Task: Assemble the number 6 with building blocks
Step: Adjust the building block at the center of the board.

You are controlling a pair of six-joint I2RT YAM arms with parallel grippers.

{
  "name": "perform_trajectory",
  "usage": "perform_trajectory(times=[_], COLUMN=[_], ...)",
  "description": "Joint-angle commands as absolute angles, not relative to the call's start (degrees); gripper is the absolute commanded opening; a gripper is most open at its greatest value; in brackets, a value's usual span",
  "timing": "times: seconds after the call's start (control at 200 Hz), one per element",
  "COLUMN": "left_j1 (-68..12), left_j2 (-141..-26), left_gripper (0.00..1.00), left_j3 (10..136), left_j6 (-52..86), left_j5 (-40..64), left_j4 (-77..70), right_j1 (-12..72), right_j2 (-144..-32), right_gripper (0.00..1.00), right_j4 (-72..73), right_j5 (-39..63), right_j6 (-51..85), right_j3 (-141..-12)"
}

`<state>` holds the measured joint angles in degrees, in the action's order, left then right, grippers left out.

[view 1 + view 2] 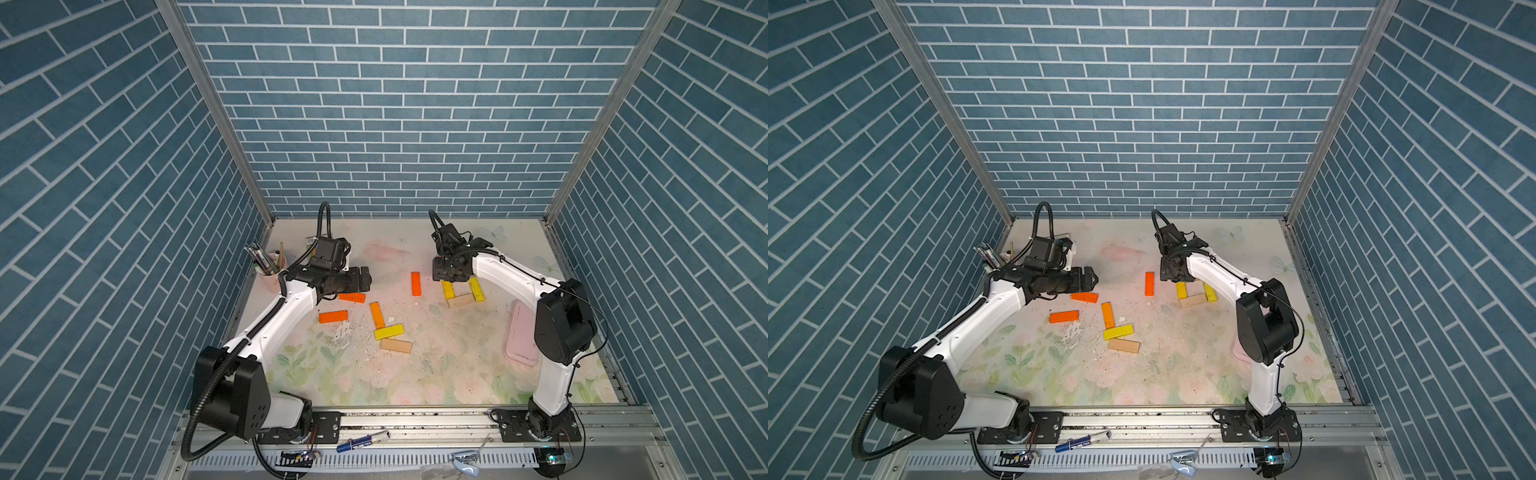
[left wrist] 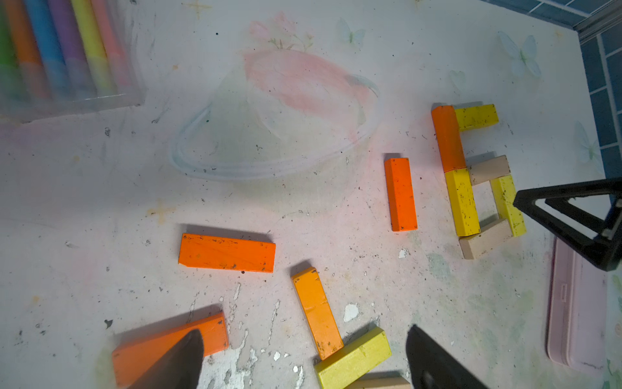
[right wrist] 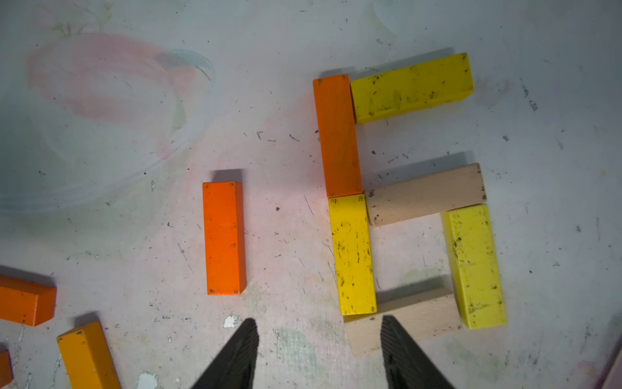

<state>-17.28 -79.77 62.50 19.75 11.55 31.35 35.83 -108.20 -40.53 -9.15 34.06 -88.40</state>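
R fingers [image 3: 400, 353]: part-open, empty, hovering over the number 6 [image 3: 404, 202], right of centre on counter [image 1: 415, 374]; 6 bars butt end to end, so digit looks done. L fingers [image 2: 434, 363]: wide, empty, above spare building blocks [image 1: 376, 313] left of it.

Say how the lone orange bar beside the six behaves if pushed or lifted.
The lone orange rectangular wooden bar looks stiff, so it should not flex. Lying flat with square edges, it would likely slide rather than roll or tip. Its painted faces seem smooth, possibly slippery.
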Motion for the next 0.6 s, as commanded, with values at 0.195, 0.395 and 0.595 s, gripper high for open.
perform_trajectory(times=[0.195,0.395,0.595], left_j1=[-17.4,-17.32,-17.31], left_j2=[-81.49,-82.12,-82.41], left_gripper=[0.95,0.95,0.95], left_j3=[64.49,64.73,64.83], left_j6=[19.45,19.51,19.6], left_j5=[11.21,11.87,12.48], left_j4=[32.47,32.26,32.07], right_j1=[35.96,37.41,37.79], right_j2=[-102.93,-100.65,-101.94], right_gripper=[0.42,0.35,0.3], right_j4=[-41.39,-38.58,-35.9], right_j5=[-5.61,-3.41,-1.85], right_j6=[35.73,38.26,39.24], right_j3=[-76.36,-69.3,-67.5])
